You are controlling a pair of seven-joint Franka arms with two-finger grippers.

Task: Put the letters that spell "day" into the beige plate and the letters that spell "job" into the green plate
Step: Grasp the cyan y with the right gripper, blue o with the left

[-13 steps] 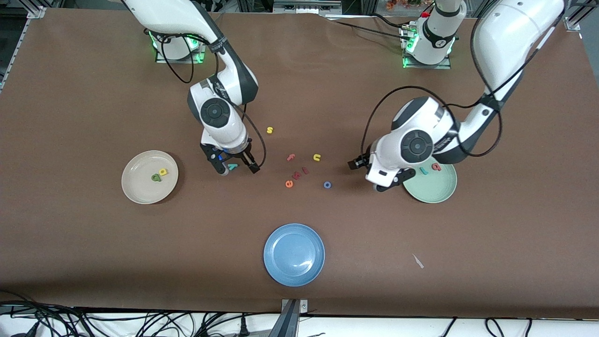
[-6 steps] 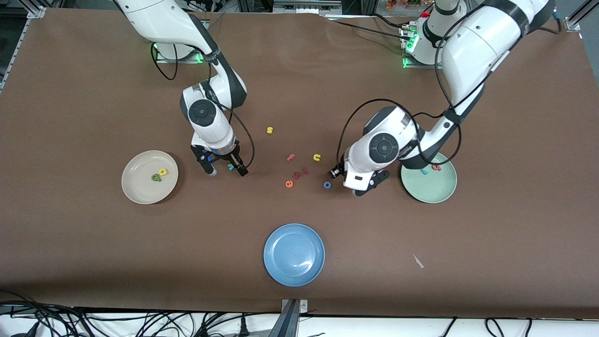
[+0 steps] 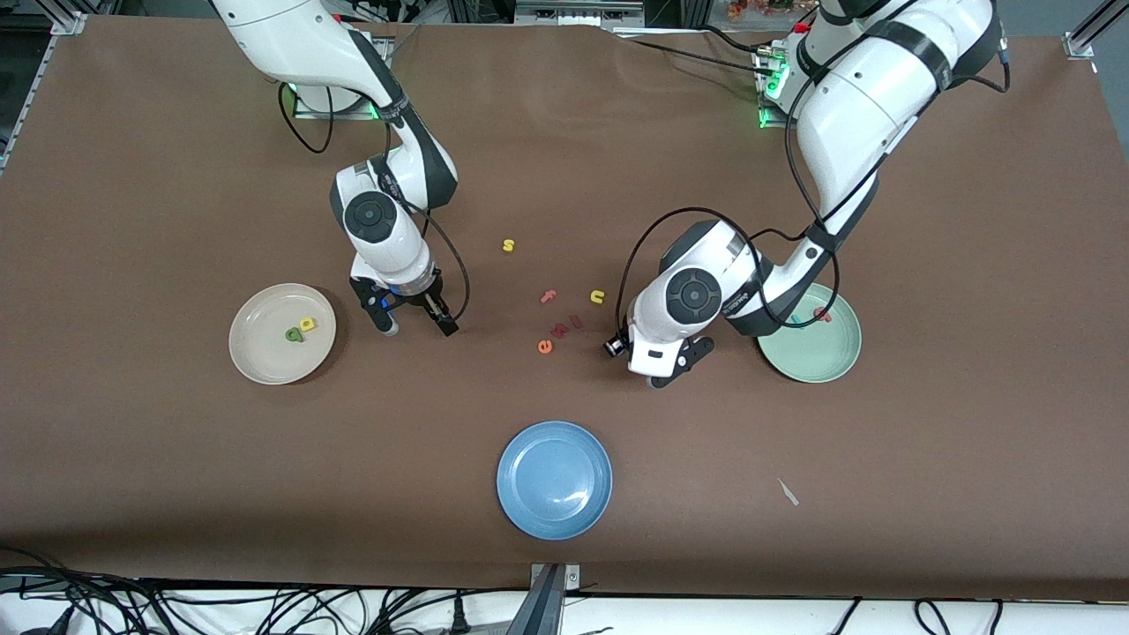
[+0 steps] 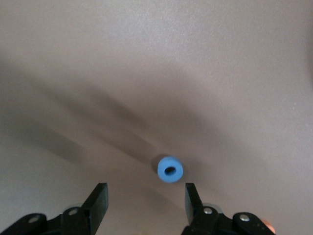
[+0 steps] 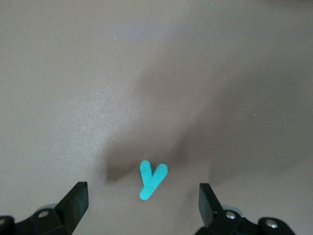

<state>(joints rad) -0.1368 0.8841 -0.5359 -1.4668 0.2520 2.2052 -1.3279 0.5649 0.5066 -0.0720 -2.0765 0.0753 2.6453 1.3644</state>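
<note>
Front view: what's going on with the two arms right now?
Letter sorting. The right gripper, fingers open, is over the teal "y" on the table beside the beige plate, which holds two letters. The left gripper, fingers open, is over the blue "o", near the green plate.

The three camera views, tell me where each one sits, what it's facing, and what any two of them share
Front view: high across the table, facing the arm bases; shows both arms, the beige plate, green plate and blue plate.
Left wrist view: on the left arm's wrist, looking down between the open left gripper fingers at the blue "o" on the table.
Right wrist view: on the right arm's wrist, looking down between the open right gripper fingers at the teal "y".
Shared: front and wrist views both show the grippers; both letters are hidden from the front.
</note>
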